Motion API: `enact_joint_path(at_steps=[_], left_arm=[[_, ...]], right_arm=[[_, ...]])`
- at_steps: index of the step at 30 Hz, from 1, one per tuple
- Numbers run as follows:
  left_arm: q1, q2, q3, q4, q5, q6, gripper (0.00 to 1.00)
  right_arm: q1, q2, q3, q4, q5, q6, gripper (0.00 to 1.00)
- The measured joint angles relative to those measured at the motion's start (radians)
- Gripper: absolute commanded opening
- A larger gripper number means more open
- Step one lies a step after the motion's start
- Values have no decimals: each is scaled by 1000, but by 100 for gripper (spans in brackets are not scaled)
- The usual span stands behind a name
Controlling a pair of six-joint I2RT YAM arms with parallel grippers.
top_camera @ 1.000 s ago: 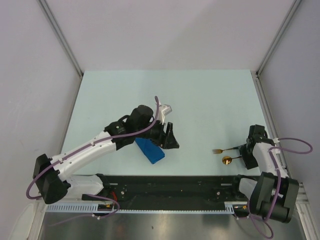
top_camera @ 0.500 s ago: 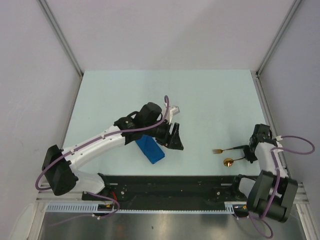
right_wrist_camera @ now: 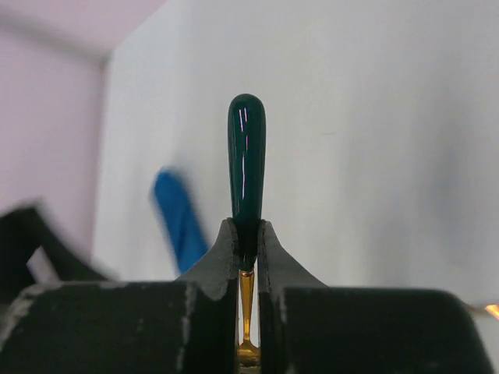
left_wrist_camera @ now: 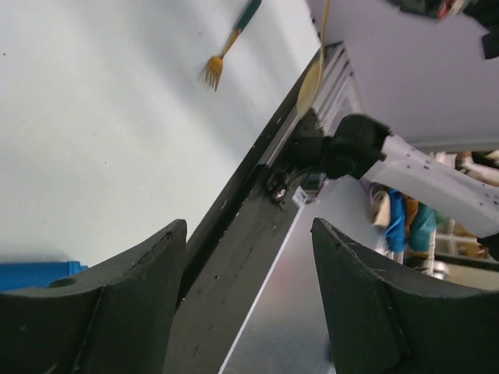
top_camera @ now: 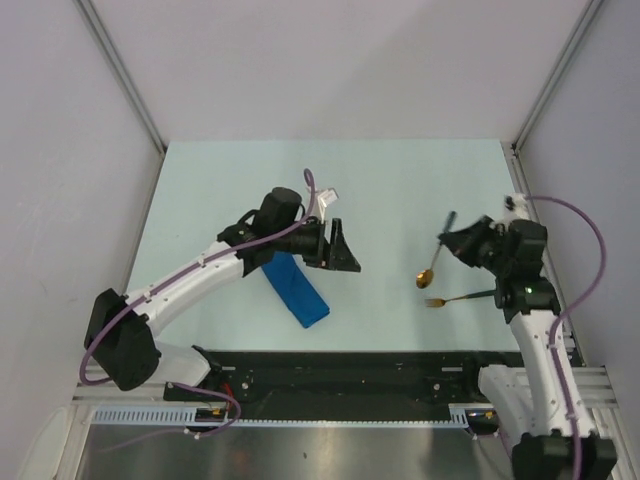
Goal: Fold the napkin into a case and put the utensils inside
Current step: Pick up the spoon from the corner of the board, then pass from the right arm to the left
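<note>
The napkin (top_camera: pixel 298 290) lies folded as a narrow blue case on the pale table, slanting toward the front edge; its end shows in the left wrist view (left_wrist_camera: pixel 35 274) and it is blurred in the right wrist view (right_wrist_camera: pixel 178 218). My left gripper (top_camera: pixel 340 250) (left_wrist_camera: pixel 248 226) hovers open just right of the case, holding nothing. My right gripper (top_camera: pixel 450 240) (right_wrist_camera: pixel 246 227) is shut on the spoon's dark green handle (right_wrist_camera: pixel 246 164). The spoon (top_camera: pixel 430 268) hangs above the table with its gold bowl (left_wrist_camera: pixel 310 78) pointing down. The fork (top_camera: pixel 452 298) (left_wrist_camera: pixel 226 51) lies flat on the table under it.
A black rail (top_camera: pixel 350 365) runs along the table's front edge, with the arm bases at its ends. Grey walls and metal posts (top_camera: pixel 125 80) close in the left, back and right sides. The right arm's purple cable (top_camera: pixel 590 250) loops out toward the right wall.
My right gripper has shut on the spoon and lifted it off the table, moving back and left. The fork stayed put. My left gripper drifted slightly back, still open.
</note>
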Motion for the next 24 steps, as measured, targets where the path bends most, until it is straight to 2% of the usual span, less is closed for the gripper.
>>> enact_joint_path(at_steps=[2,4,6,10,17,23,24], left_arm=[[44,-3,-36,82,46,-48,71],[94,-6,-78,171,100,-105,71],[133,-15,-112,241,133,-151,71],[169,-77,-129,273,113,-181,71],[169,-217,-130,213,16,-167,68],[169,-189,-162,209,5,-187,66],[169,-180,-163,205,3,-193,60]], right_arm=[[132,90,14,142,-151,-33,0],[314,227,47,267,-298,-74,0],[432,326,69,343,-386,-100,0],[587,465,118,451,-517,-132,0],[701,569,156,583,-570,-142,0],[704,576,156,644,-566,-134,0],[704,575,155,643,-564,-134,0]])
